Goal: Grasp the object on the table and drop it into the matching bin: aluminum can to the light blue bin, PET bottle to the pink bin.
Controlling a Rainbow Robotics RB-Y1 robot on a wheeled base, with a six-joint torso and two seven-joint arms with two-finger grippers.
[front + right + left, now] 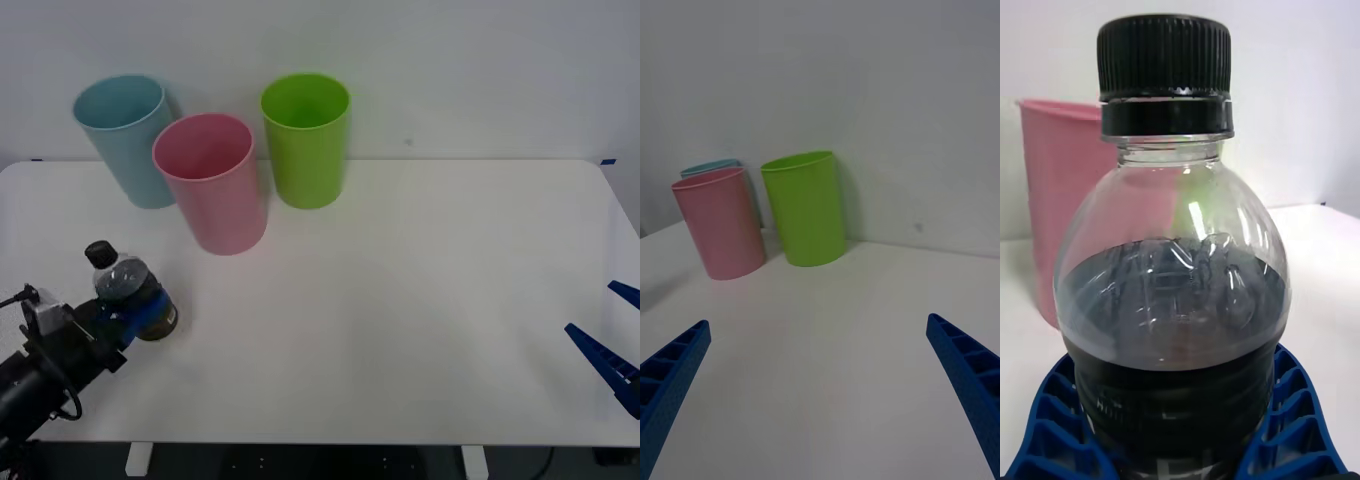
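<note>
Three tall plastic cup-shaped bins stand at the far left of the wide white rectangular table (400, 300): the pale blue bin (125, 140) farthest left, the pink bin (212, 182) beside it and nearer, the lime green bin (307, 140) to their right. At the near left, the left gripper (125, 315) is clenched around the small clear plastic bottle (130, 295), dark inside with a black screw cap, short of the pink bin. The right gripper (612, 335) rests at the table's right edge, fingers spread.
</note>
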